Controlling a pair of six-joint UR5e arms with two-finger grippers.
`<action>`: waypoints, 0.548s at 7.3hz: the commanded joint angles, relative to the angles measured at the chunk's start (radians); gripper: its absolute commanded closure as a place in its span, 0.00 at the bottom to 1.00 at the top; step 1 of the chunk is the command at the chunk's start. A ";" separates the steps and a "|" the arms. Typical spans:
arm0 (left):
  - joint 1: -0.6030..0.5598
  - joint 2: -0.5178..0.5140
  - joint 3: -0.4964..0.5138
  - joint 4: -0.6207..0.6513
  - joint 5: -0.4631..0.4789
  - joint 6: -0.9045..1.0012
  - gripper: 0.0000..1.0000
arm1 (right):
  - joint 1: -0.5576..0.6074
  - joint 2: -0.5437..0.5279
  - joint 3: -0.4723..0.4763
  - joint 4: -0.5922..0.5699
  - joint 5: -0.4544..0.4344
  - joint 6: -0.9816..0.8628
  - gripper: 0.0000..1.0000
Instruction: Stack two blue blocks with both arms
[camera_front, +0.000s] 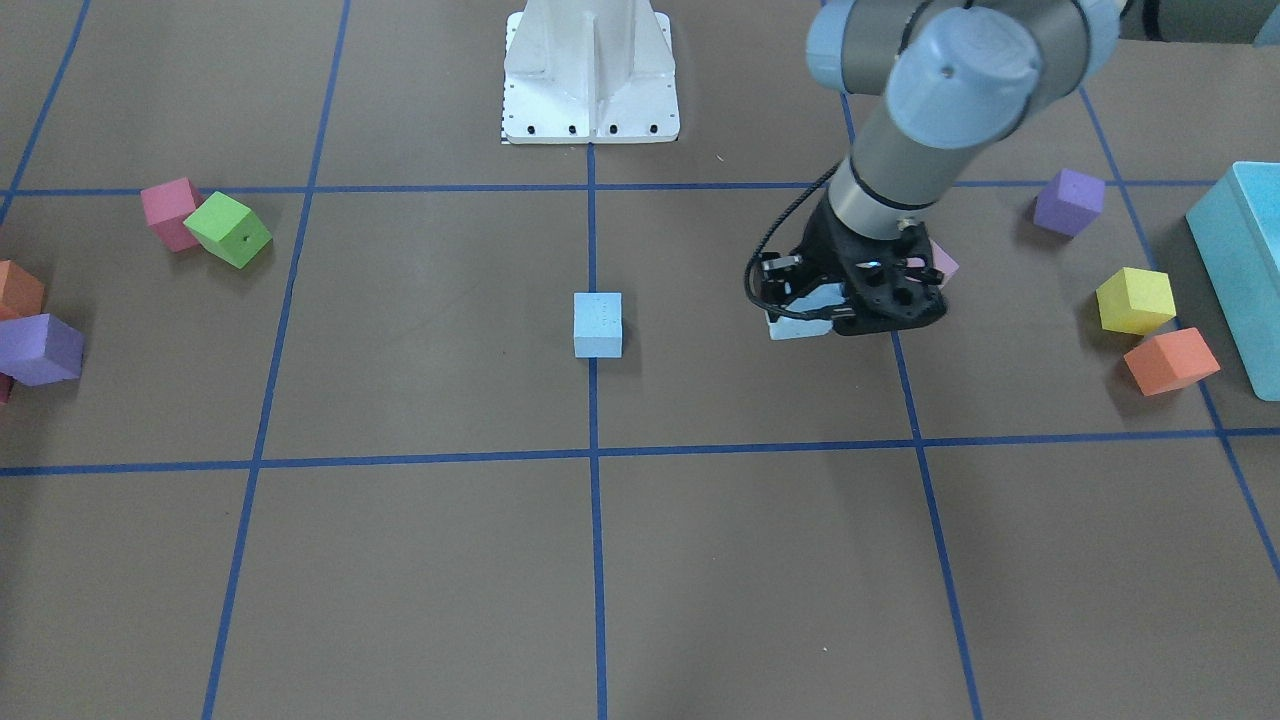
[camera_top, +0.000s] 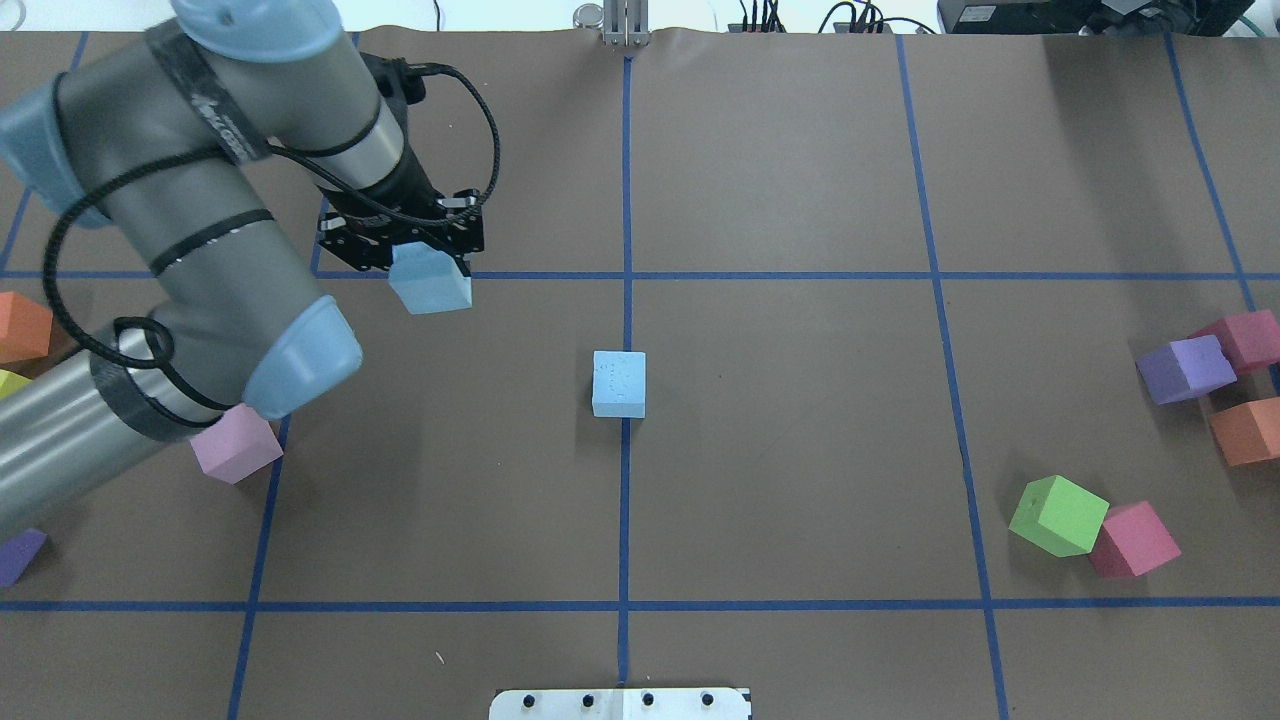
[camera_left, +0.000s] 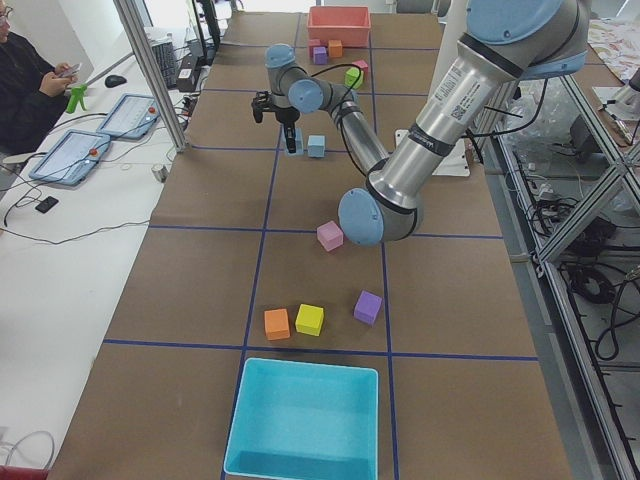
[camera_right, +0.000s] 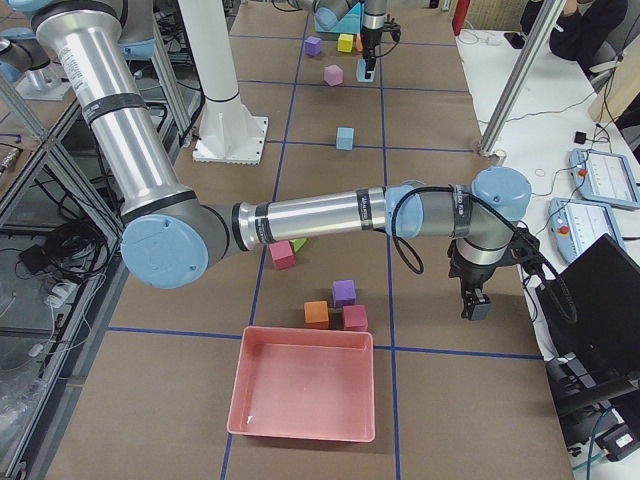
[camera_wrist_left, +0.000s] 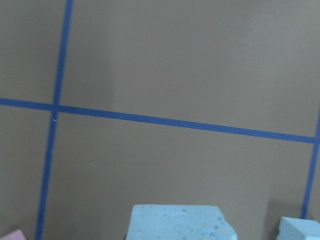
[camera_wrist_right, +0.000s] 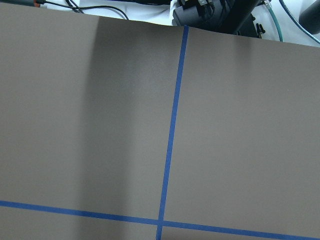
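Our left gripper (camera_top: 430, 268) is pinching the held blue block (camera_top: 431, 283) between its fingers. In the overhead view that cube looks tilted and larger than its twin, and it hangs beside the tape crossing on the robot's left half of the table (camera_top: 800, 180). The front-facing view hides most of the cube behind the black gripper body, leaving only a pale corner showing. The left wrist view shows no fingers. It shows the cube's speckled top at the bottom edge, and a corner of the second blue block (camera_top: 618, 383) at the lower right.

That second block rests flat on the centre tape line, well apart from the held one, out in front of the white base (camera_front: 590, 75). A pink cube (camera_top: 236, 445) lies near the left arm's elbow.

The right gripper (camera_right: 475, 305) shows only in the right side view, pointing down near the far edge at the robot's right end. We cannot tell whether its fingers are spread or pressed together. Its own wrist camera gives mostly brown paper and blue tape. A pink bin (camera_right: 303, 395) sits near it.
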 joint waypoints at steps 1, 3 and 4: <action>0.108 -0.101 0.085 -0.039 0.079 -0.126 0.45 | -0.003 -0.002 0.001 -0.001 0.000 0.004 0.00; 0.153 -0.150 0.153 -0.086 0.112 -0.170 0.45 | -0.001 -0.002 -0.001 0.000 -0.001 0.004 0.00; 0.159 -0.208 0.234 -0.097 0.119 -0.190 0.45 | -0.001 -0.002 0.001 0.000 0.000 0.005 0.00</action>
